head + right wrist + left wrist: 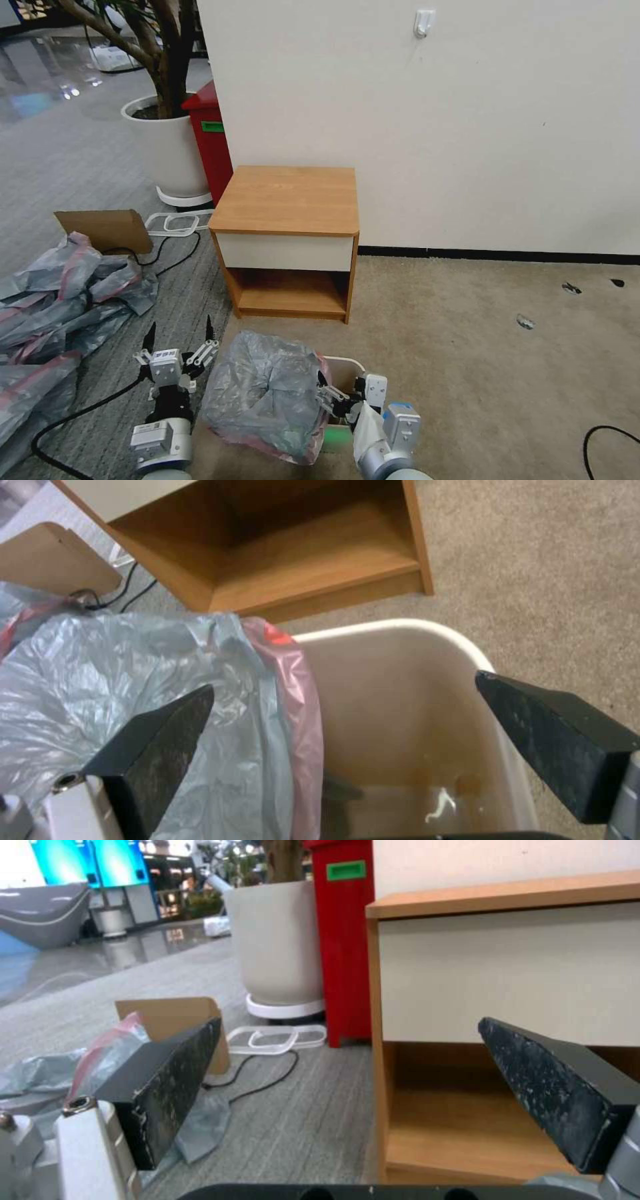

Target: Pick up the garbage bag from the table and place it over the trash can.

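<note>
Carpet by the wall: the garbage bag (263, 393) is draped over the trash can (341, 371) (left part only), off the table (288, 200). Right gripper (325, 393), spread, empty, is nearest, bag leftward; left gripper (179, 332) is spread too.

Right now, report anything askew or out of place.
The garbage bag sits lopsided on the trash can, bunched over its left side and leaving the right side uncovered. Both claws are open and hold nothing.
</note>
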You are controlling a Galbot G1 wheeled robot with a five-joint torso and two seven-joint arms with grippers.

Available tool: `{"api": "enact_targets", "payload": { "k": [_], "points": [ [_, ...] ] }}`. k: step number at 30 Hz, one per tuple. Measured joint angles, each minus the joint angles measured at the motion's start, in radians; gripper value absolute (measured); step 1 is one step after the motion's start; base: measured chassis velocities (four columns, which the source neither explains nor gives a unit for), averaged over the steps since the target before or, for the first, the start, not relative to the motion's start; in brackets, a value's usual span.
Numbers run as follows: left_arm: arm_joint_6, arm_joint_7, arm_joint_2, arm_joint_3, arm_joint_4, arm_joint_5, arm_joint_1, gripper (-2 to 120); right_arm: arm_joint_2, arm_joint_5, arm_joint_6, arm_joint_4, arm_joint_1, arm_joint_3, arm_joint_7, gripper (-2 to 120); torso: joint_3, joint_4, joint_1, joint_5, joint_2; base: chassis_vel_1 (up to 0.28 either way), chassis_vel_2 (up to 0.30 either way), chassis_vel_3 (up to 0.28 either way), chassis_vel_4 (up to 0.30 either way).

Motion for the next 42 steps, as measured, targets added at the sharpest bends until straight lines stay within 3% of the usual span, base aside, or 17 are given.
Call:
{"api": "enact_targets", "payload": {
  "k": [5, 6, 9, 10, 13, 14, 20, 23, 25, 26, 29, 31, 32, 36, 42],
  "points": [
    [0.059, 0.068, 0.018, 0.009, -0.039, -0.072, 0.027, 97, -0.001, -0.003, 0.0, 0.004, 0.016, 0.027, -0.006, 100, 0.0, 0.0, 0.0, -0.0001, 0.0, 0.0, 0.0, 0.0, 0.0],
    [0.088, 0.106, 0.024, 0.011, -0.058, -0.103, 0.041, 97, -0.001, -0.011, 0.0, 0.004, 0.022, 0.04, -0.012, 100, 0.0, 0.0, 0.0, 0.0, 0.0, 0.0, 0.0, 0.0, 0.0],
    [0.239, 0.245, 0.05, 0.014, -0.141, -0.226, 0.089, 97, -0.002, -0.139, 0.028, -0.021, 0.04, 0.095, -0.063, 100, 0.0, 0.0, 0.0, 0.0001, 0.0, 0.0, 0.0, 0.0, 0.0],
    [0.239, 0.245, 0.05, 0.014, -0.141, -0.226, 0.089, 97, -0.002, -0.139, 0.028, -0.021, 0.04, 0.095, -0.063, 100, 0.0, 0.0, 0.0, 0.0001, 0.0, 0.0, 0.0, 0.0, 0.0],
    [0.415, 0.298, 0.075, 0.012, -0.2, -0.332, 0.102, 100, 0.001, -0.258, 0.067, -0.058, 0.056, 0.166, -0.128, 100, 0.0, 0.0, 0.0, 0.0002, 0.0, 0.0, 0.0, 0.0, 0.0],
    [0.431, 0.304, 0.081, 0.01, -0.201, -0.35, 0.101, 100, 0.003, -0.266, 0.072, -0.063, 0.06, 0.182, -0.137, 100, 0.0, 0.0, 0.0, 0.0002, 0.0, 0.0, 0.0, 0.0, 0.0],
    [0.446, 0.269, 0.099, 0.015, -0.172, -0.357, 0.093, 99, 0.017, -0.256, 0.087, -0.069, 0.078, 0.275, -0.168, 100, 0.0, -0.0001, 0.0, -0.0001, 0.0, 0.0, 0.0, 0.0, 0.0],
    [0.471, 0.128, 0.096, 0.065, -0.17, -0.241, 0.084, 100, 0.028, -0.236, 0.092, -0.059, 0.089, 0.333, -0.18, 100, 0.0, 0.0001, 0.0, 0.0, 0.0, 0.0, 0.0, 0.0, 0.0],
    [0.491, 0.112, 0.094, 0.071, -0.171, -0.223, 0.08, 100, 0.031, -0.233, 0.093, -0.057, 0.09, 0.343, -0.181, 100, 0.0, 0.0, 0.0, 0.0, 0.0, 0.0, 0.0, 0.0, 0.0],
    [0.509, 0.106, 0.093, 0.074, -0.174, -0.214, 0.078, 100, 0.032, -0.231, 0.094, -0.055, 0.09, 0.348, -0.182, 100, 0.0, 0.0, 0.0, 0.0, 0.0, 0.0, 0.0, 0.0, 0.0],
    [0.723, 0.116, 0.084, 0.077, -0.201, -0.213, 0.042, 100, 0.041, -0.218, 0.105, -0.045, 0.078, 0.385, -0.186, 100, 0.0, 0.0, 0.0, 0.0001, 0.0, 0.0, 0.0, 0.0, 0.0],
    [0.766, 0.117, 0.082, 0.075, -0.205, -0.217, 0.032, 100, 0.042, -0.217, 0.108, -0.044, 0.074, 0.391, -0.187, 100, 0.0, 0.0, 0.0, 0.0, 0.0, 0.0, 0.0, 0.0, 0.0],
    [0.859, 0.12, 0.078, 0.07, -0.21, -0.23, 0.007, 100, 0.044, -0.216, 0.115, -0.043, 0.066, 0.402, -0.188, 100, 0.0, 0.0, 0.0, 0.0001, 0.0, 0.0, 0.0, 0.0, 0.0],
    [0.899, 0.125, 0.073, 0.064, -0.201, -0.236, -0.026, 100, 0.045, -0.213, 0.125, -0.041, 0.051, 0.424, -0.188, 100, 0.0, -0.0002, 0.0, 0.0001, 0.0, 0.0, 0.0, 0.0, 0.0],
    [0.9, 0.124, 0.07, 0.063, -0.17, -0.227, -0.043, 100, 0.043, -0.21, 0.134, -0.039, 0.035, 0.449, -0.188, 100, 0.0, -0.0001, 0.0, 0.0001, 0.0, 0.0, 0.0, 0.0, 0.0]
  ]
}}
